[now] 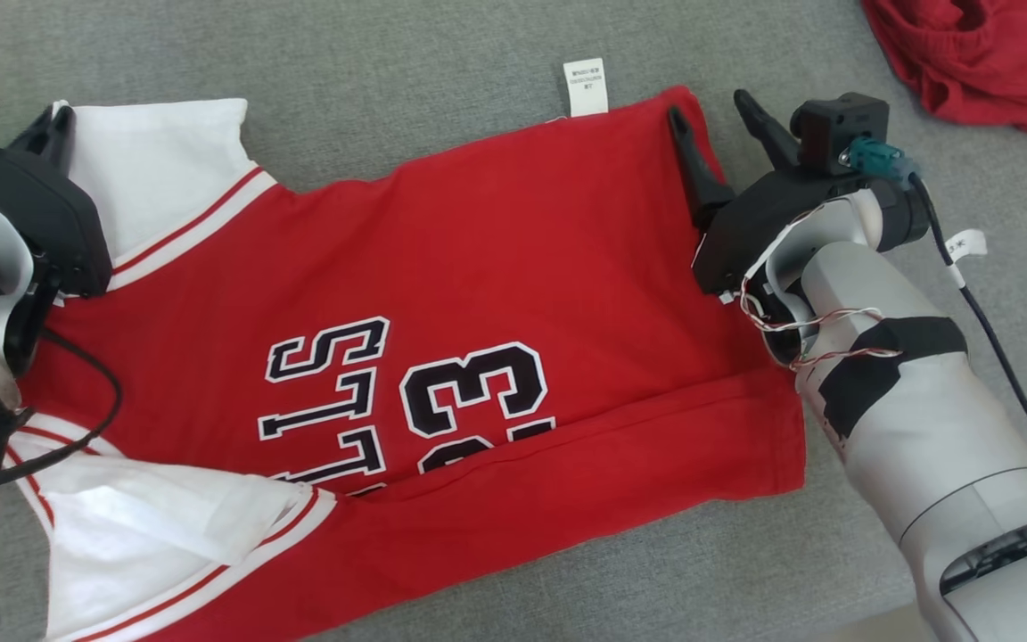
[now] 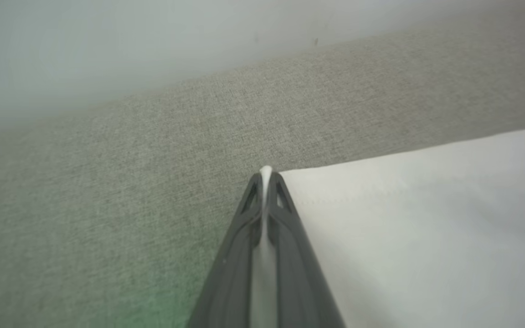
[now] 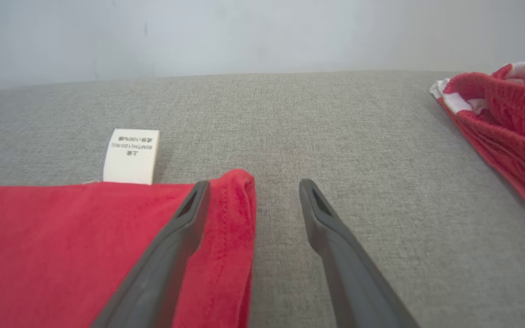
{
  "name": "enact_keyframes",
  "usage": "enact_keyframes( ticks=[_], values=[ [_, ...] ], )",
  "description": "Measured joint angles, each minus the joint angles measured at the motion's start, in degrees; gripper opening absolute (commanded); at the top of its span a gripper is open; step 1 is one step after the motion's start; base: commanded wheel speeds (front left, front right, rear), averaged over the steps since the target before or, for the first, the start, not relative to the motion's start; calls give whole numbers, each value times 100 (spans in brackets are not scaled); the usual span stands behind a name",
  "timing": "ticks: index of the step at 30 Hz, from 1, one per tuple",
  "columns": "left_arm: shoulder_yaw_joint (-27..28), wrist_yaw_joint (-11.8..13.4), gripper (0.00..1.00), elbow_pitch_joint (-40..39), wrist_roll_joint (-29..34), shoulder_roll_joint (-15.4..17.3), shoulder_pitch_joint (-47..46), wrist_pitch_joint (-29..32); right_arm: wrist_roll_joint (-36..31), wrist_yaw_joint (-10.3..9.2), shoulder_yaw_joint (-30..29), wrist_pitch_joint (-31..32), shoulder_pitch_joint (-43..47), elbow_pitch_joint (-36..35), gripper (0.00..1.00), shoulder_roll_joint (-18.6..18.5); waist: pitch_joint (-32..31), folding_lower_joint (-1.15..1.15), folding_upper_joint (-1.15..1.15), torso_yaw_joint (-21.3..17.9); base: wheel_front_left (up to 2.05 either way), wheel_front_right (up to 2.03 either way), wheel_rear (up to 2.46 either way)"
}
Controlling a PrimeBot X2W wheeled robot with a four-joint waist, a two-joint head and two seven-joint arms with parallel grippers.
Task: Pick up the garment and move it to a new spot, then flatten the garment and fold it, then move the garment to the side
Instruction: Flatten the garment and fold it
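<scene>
Grey woven surface [image 1: 442, 53], pale wall [image 3: 244, 36]; red-and-white jersey [image 1: 478, 267] (printed "23"); left gripper [image 2: 266, 175] pinches its white sleeve [image 2: 404, 218], right gripper [image 3: 254, 183] spread.

head: overhead, down on jersey [image 1: 478, 267] | wrists: low, close at its edges (right shares label [image 1: 586, 86] with head)

Sideways letters "LLS" and numeral "3" on red jersey [image 1: 496, 259], "100%" on white tag [image 3: 131, 156]
</scene>
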Motion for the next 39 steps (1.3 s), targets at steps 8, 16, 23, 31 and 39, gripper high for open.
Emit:
enact_keyframes(
  ticks=[8,16,23,31,39],
  values=[
    [-303,0,0,-122,-167,-23,-167,-449,276,0,330,198,-202,193,92,-121,-43,0,0,201,0,0,0],
    [-600,0,0,-194,-342,-90,-353,-651,535,0,469,443,-426,425,0,-203,36,0,0,401,0,0,0],
    [-767,0,0,-133,-547,-133,-371,-968,643,0,646,209,-521,501,0,-263,-126,0,0,482,0,0,0],
    [-907,0,0,-408,-868,-176,116,-1533,873,0,887,-80,19,246,0,-363,-561,0,-1,516,0,0,0],
    [-719,43,0,-1390,-1244,-77,1358,-1858,1278,0,1039,-193,1090,-431,0,-725,-1110,-1,-2,626,0,0,0]
  ],
)
